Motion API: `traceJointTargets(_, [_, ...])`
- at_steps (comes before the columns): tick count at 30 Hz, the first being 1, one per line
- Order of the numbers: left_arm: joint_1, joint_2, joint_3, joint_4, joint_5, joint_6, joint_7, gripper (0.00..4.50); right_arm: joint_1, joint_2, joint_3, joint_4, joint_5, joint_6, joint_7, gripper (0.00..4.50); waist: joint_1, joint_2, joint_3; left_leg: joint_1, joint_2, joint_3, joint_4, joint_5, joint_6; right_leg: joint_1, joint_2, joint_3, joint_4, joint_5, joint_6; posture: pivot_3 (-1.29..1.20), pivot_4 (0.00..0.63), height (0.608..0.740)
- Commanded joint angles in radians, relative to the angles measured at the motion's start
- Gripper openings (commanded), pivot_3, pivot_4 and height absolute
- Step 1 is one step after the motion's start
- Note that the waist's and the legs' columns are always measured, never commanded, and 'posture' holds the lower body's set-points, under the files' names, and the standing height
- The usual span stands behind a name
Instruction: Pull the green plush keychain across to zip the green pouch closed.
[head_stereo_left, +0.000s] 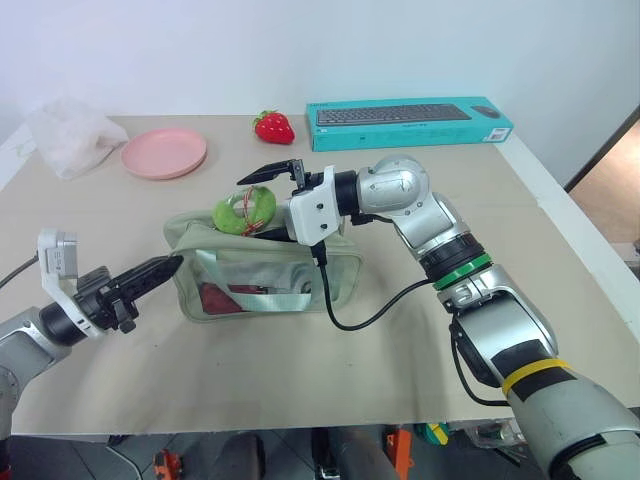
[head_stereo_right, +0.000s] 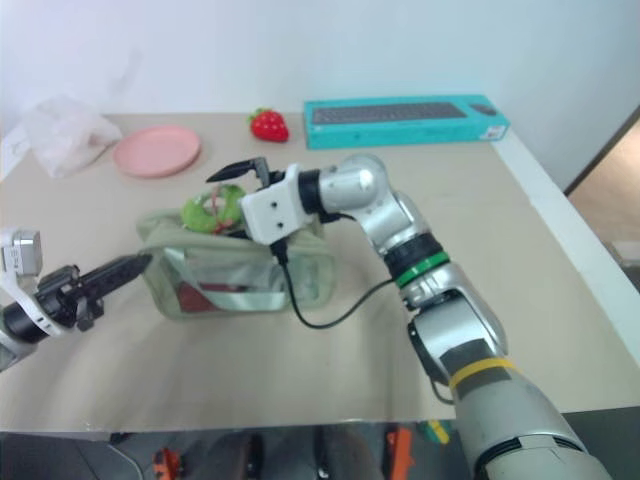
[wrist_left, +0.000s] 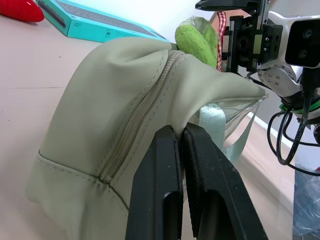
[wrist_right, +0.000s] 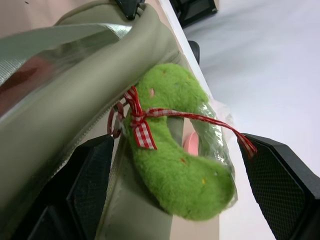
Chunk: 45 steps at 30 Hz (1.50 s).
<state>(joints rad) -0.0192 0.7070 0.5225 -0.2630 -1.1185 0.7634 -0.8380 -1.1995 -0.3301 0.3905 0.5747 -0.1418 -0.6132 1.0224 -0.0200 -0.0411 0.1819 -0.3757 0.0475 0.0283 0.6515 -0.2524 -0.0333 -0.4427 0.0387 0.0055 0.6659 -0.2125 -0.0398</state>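
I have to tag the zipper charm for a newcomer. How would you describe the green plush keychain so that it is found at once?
On the beige table stands the green pouch. The green plush keychain sits on its top: a curved lime charm tied with red checked ribbon, far brighter than the pale bag.

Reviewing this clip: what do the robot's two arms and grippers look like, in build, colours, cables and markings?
The right arm is silver metal with a green ring and a yellow band; a black cable loops from its white wrist block. The right gripper has two black fingers with textured pads. The left arm is grey, with a white bracket, and the left gripper has matching black fingers.
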Motion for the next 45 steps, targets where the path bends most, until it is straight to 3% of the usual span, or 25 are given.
traceJointTargets(1, [-0.012, -0.006, -0.005, -0.010, -0.007, -0.006, -0.002, 0.00, -0.042, -0.004, -0.036, -0.027, 0.025, 0.004, -0.009, 3.85, 0.000, 0.000, 0.000, 0.000, 0.000, 0.000, 0.000, 0.000, 0.000, 0.000, 0.000, 0.000, 0.000, 0.000, 0.000, 0.00, 0.150, 0.740])
traceJointTargets(45, [-0.028, -0.018, -0.010, -0.007, 0.000, -0.007, 0.007, 0.00, -0.033, 0.011, -0.034, -0.016, 0.046, 0.039, -0.002, 3.85, 0.000, 0.000, 0.000, 0.000, 0.000, 0.000, 0.000, 0.000, 0.000, 0.000, 0.000, 0.000, 0.000, 0.000, 0.000, 0.00, 0.150, 0.740])
